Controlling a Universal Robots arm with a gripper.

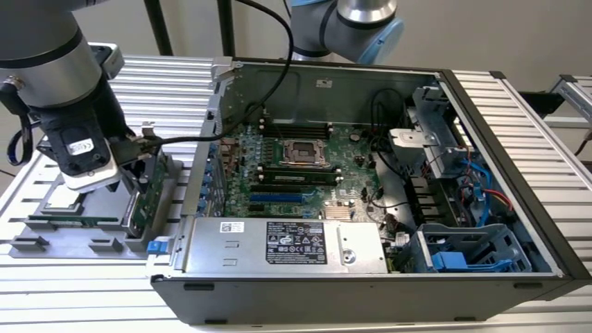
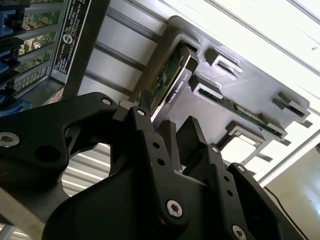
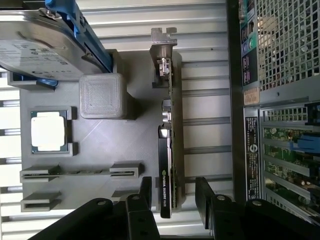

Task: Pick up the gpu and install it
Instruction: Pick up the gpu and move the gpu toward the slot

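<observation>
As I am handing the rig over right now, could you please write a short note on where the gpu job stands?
The gripper is open, one finger on each side of the gpu, with a gap showing on both sides in the first wrist view.
The gpu stands on edge in the grey holder, beside the open case, on the exterior view's left.
Done: gripper lined up over the card.
Left: gpu not yet gripped, lifted or installed in the case.

An open computer case stands beside a grey tray holding a processor.
</observation>
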